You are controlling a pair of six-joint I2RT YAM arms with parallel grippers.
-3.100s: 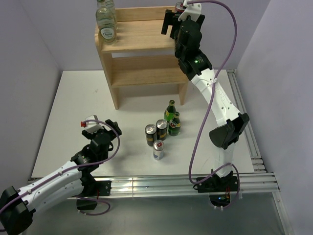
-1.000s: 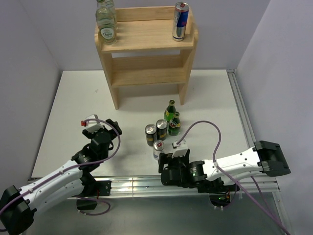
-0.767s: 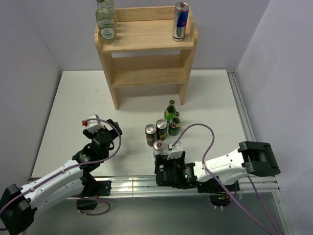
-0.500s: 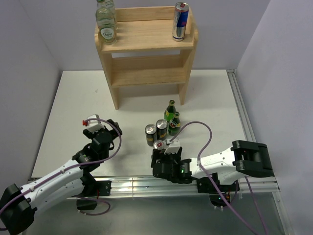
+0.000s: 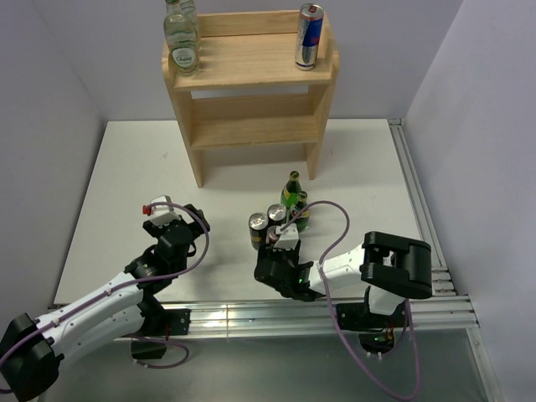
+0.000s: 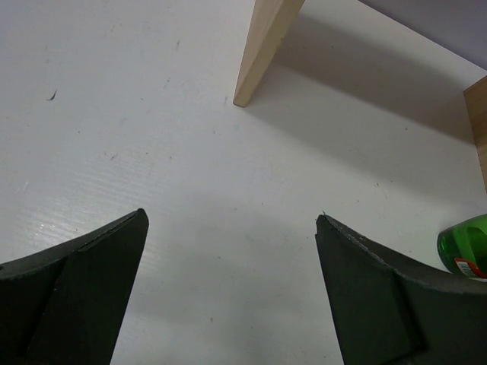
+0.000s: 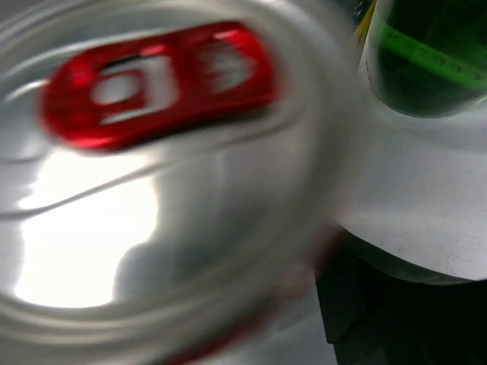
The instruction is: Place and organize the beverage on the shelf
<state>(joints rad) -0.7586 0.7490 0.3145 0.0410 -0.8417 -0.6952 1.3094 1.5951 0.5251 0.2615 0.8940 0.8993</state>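
Note:
The wooden shelf (image 5: 251, 92) stands at the back with one silver-and-blue can (image 5: 310, 36) and two clear glass bottles (image 5: 182, 38) on its top tier. Two black-and-gold cans (image 5: 258, 228) and two green bottles (image 5: 291, 188) stand grouped on the table. My right gripper (image 5: 273, 249) is low over the group's near side, covering another silver can. In the right wrist view, blurred, that can's top with its red tab (image 7: 167, 190) fills the frame, with one finger (image 7: 373, 312) at its side. My left gripper (image 6: 232, 220) is open over bare table.
A shelf leg (image 6: 262, 46) and the edge of a green bottle (image 6: 466, 243) show ahead of the left gripper. A purple cable (image 5: 335, 226) loops over the right arm. A metal rail (image 5: 419, 209) runs along the table's right side.
The right gripper left the silver-and-blue can on the top tier, dropped to the table and slid forward-left over the nearest silver can. The left arm stayed still.

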